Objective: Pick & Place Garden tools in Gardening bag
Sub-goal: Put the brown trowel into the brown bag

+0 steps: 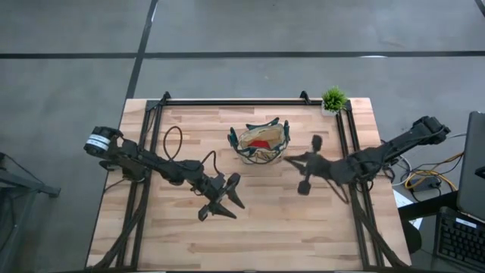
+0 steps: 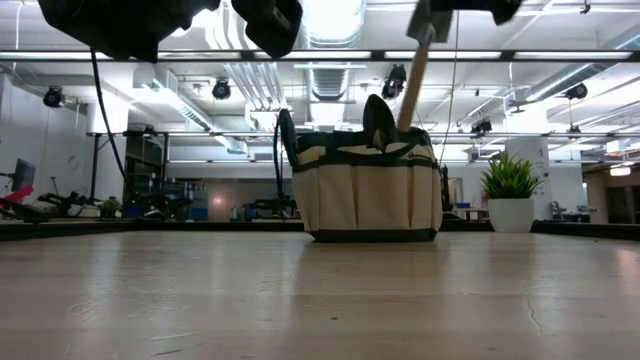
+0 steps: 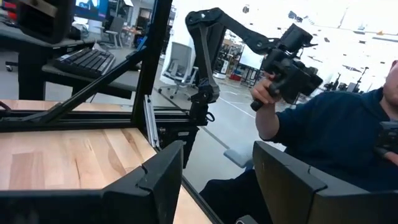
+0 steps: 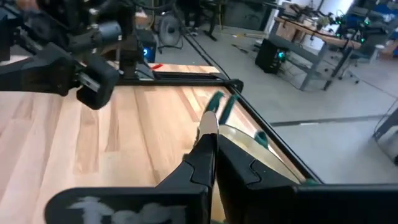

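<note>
The tan gardening bag (image 1: 261,142) with dark green trim stands at the table's far middle, with a red item (image 1: 260,142) inside. It also shows in the low view (image 2: 365,190). My right gripper (image 1: 291,160) is just right of the bag, above its rim, and shut on the trowel's metal blade. The trowel's lower end reaches into the bag and its blade is up at the fingers. My left gripper (image 1: 221,200) is open and empty, above the table on the near side of the bag. My right gripper (image 4: 212,146) pinches the trowel's blade between its two fingers, above the wooden handle. It comes from the table's right. The trowel hangs tilted below the fingers, its lower end inside the bag's rim (image 2: 400,128).
A small green potted plant (image 1: 333,99) stands at the far right corner. A black frame rail (image 1: 227,101) runs along the far edge and down both sides. Beyond the table, a person's blue sleeve (image 3: 323,130) and hand show in the left wrist view.
</note>
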You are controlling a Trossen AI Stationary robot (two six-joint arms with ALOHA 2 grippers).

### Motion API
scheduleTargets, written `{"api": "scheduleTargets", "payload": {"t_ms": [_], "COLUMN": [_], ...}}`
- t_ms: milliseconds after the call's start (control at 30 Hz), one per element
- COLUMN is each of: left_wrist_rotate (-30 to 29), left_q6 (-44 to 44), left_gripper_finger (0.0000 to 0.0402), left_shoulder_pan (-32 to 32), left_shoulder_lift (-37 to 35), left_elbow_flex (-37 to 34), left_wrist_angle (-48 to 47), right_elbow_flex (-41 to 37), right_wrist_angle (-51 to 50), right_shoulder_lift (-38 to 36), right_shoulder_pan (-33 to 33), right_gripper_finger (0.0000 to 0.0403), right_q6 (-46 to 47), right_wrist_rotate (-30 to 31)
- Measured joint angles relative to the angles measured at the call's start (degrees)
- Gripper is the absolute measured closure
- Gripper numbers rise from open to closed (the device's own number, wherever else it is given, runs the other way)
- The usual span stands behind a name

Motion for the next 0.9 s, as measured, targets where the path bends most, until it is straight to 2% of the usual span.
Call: {"api": "scheduleTargets", "payload": {"t_ms": [300, 900], "left_wrist_rotate": [0.00, -0.02], "left_q6": [1.03, 1.34], "left_gripper_finger": [0.0204, 0.0204], "left_shoulder_pan": [0.00, 0.01], "left_shoulder_lift": [0.00, 0.00], "left_elbow_flex": [0.00, 0.00], "left_wrist_angle": [-0.32, -0.41], "right_elbow_flex": [-7.06, -7.38], "right_wrist_angle": [-0.05, -0.68], "right_shoulder_lift": [-8.45, -7.20], "right_shoulder_pan": [-0.10, -6.34], "right_gripper_finger": [0.0395, 0.0395], "right_q6": [2.40, 1.12], "right_wrist_rotate": [4.87, 6.21]}}
